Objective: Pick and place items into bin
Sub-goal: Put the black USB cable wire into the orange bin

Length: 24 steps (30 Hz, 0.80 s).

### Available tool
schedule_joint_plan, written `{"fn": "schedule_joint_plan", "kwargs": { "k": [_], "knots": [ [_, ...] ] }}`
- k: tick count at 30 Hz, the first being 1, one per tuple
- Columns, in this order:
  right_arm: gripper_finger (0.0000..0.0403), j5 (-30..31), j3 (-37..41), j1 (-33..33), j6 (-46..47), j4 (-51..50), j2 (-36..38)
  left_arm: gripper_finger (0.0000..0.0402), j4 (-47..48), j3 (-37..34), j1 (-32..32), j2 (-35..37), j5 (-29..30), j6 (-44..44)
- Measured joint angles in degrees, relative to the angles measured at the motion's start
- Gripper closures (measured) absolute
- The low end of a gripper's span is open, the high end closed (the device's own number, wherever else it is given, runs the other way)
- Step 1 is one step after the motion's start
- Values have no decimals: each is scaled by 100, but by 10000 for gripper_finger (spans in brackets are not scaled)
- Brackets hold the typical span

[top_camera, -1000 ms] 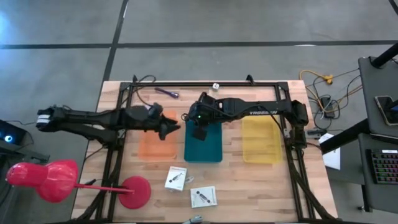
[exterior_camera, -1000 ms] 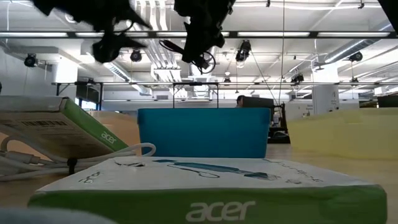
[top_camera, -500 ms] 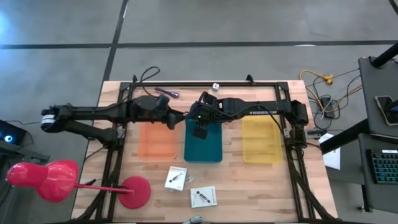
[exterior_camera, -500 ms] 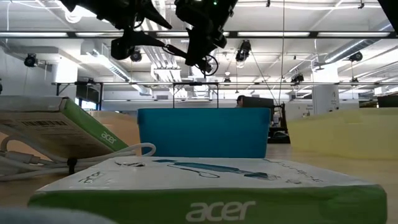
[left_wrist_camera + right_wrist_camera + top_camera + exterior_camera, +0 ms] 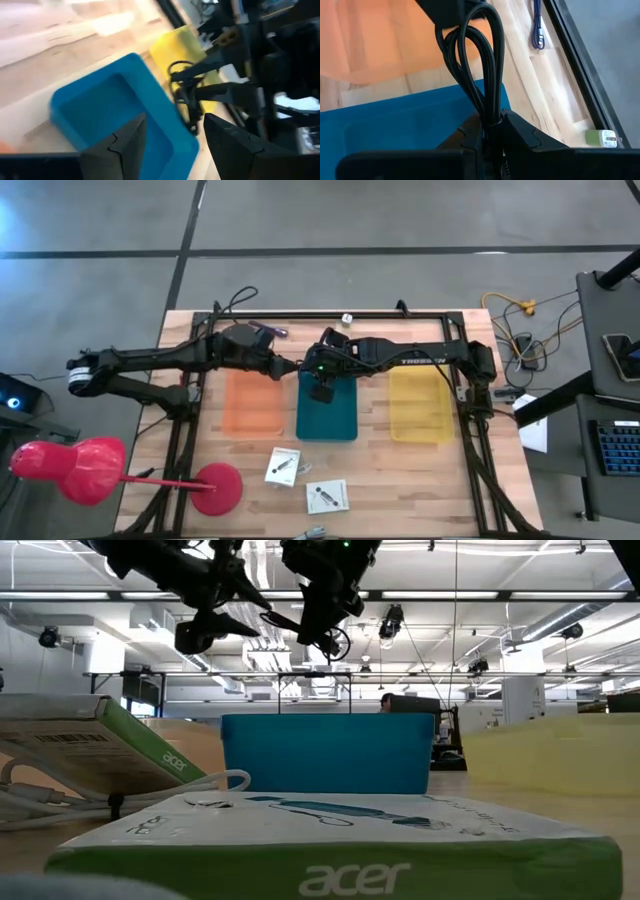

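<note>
Now the left claw (image 5: 288,367) has moved in from the orange tray, part open, beside the right claw (image 5: 318,383), which pinches a looped black cable (image 5: 479,70) above the blue plastic bin (image 5: 328,410). Maybe a hand-over comes next.

white cube (image 5: 347,318) too small, purple stick (image 5: 268,328) part-hidden

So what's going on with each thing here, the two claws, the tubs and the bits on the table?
Right gripper: shut on a looped black cable, above the blue bin.
Left gripper: open, holding nothing, near the cable.
Orange bin: looks empty.
Yellow bin: looks empty.
White packets: one flat on the table, one tilted on a white cable.
Purple stick: lying on the table.
</note>
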<state>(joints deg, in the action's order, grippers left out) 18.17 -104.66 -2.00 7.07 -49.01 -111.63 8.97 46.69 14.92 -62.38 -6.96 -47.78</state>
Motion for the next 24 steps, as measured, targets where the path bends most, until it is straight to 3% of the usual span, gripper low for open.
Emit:
{"fn": "schedule_joint_plan", "kwargs": {
  "k": [13,17,21,24],
  "knots": [
    [355,-2,0,0,22,24,0,231,-809,9,4,-463,-544,-78],
    [330,-4,0,0,270,15,0,286,-694,3,11,-438,-502,172],
    [297,-8,0,9,521,6,0,375,-71,33,50,-280,-321,641],
    [272,-28,-2,39,593,-2,0,391,780,140,87,-112,5,1078]
  ]
}}
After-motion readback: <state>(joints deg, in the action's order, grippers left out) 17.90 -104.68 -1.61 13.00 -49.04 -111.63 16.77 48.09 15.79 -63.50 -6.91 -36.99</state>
